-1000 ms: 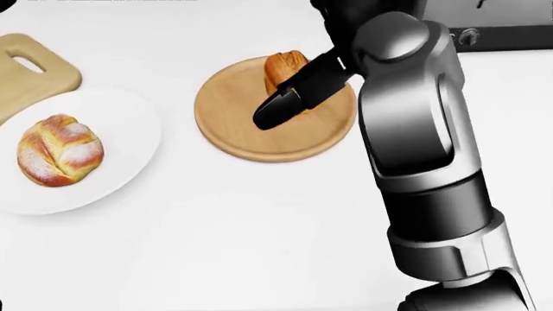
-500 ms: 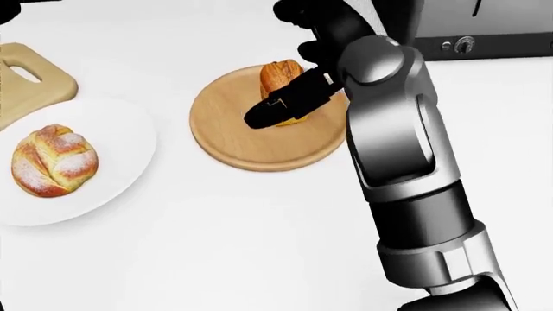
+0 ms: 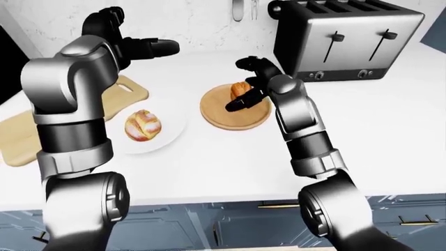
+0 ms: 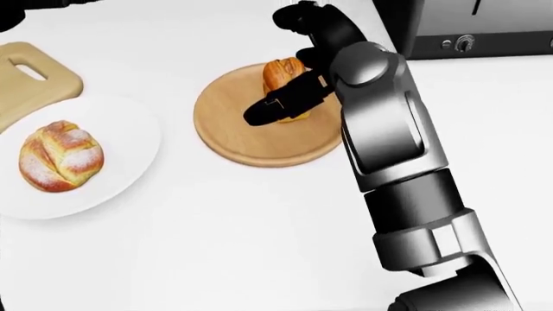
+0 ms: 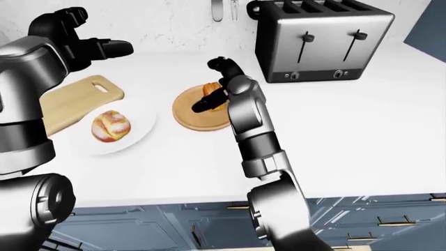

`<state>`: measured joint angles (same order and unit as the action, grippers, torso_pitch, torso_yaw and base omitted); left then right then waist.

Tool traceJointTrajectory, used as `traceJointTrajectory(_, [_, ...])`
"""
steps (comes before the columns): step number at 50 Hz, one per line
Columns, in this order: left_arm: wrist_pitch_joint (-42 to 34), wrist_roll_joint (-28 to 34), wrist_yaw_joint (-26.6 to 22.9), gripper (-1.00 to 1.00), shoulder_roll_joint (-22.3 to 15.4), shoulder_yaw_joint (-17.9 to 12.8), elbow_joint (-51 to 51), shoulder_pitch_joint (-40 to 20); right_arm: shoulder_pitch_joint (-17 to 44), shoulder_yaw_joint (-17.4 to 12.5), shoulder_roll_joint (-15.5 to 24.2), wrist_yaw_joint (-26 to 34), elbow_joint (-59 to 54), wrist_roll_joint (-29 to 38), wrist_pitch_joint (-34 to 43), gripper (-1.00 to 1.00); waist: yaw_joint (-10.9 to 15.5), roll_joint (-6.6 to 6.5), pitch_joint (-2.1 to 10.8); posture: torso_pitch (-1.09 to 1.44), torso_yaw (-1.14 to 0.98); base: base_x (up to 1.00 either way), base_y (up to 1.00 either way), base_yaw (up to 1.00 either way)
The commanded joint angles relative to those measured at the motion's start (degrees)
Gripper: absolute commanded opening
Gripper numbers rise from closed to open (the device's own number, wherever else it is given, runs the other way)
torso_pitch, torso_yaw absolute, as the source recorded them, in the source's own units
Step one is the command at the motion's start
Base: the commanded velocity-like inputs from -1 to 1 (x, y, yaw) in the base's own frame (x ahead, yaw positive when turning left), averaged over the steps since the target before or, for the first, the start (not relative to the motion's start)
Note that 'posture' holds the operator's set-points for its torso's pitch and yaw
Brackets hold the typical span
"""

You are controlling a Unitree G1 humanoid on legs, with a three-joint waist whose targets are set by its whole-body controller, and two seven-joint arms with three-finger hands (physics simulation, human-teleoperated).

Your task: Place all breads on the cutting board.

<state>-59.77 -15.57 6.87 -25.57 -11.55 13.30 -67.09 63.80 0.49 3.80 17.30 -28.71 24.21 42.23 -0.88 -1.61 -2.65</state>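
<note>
A golden croissant-like bread point(image 4: 281, 71) lies on a round wooden plate point(image 4: 233, 139) near the middle of the head view. My right hand point(image 4: 287, 87) hovers over it, open. One black finger point(image 4: 270, 109) lies across the bread's lower side, and the others arch above its top. A sugar-dusted round bun point(image 4: 59, 155) rests on a white plate point(image 4: 125, 126) at the left. The pale wooden cutting board point(image 4: 26, 81) lies beyond that plate at the left edge. My left hand point(image 3: 143, 47) is raised high above the board, open, with nothing in it.
A steel toaster point(image 3: 341, 36) stands at the top right, close behind the right arm. The white counter's near edge point(image 3: 230, 196) runs over blue cabinets. The right forearm point(image 4: 389, 162) crosses the right half of the head view.
The right hand has crept left and lower over the croissant, its finger now across the bread. The head view shifted a little. Both breads stay on their plates.
</note>
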Motion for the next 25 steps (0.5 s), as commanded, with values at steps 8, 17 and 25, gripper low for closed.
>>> traceJointTrajectory(8, [1.36, -0.09, 0.36, 1.00, -0.74, -0.50, -2.20, -2.22, 2.18, 0.02, 0.80, -0.85, 2.23, -0.23, -1.66, 0.58, 0.14, -0.08, 1.90, 0.00, 0.00, 0.00, 0.00, 0.00])
traceJointTrajectory(17, [1.33, -0.14, 0.46, 1.00, -0.69, -0.37, -2.12, -2.55, 1.48, 0.15, 0.85, -0.70, 3.15, -0.03, -1.39, 0.51, 0.30, 0.08, 1.97, 0.00, 0.00, 0.00, 0.00, 0.00])
traceJointTrajectory(25, [1.42, -0.05, 0.53, 1.00, -0.75, -0.42, -1.80, -2.76, 1.74, 0.29, 0.83, -0.79, 2.90, 0.43, -1.63, 0.48, 0.33, 0.10, 2.03, 0.00, 0.00, 0.00, 0.00, 0.00])
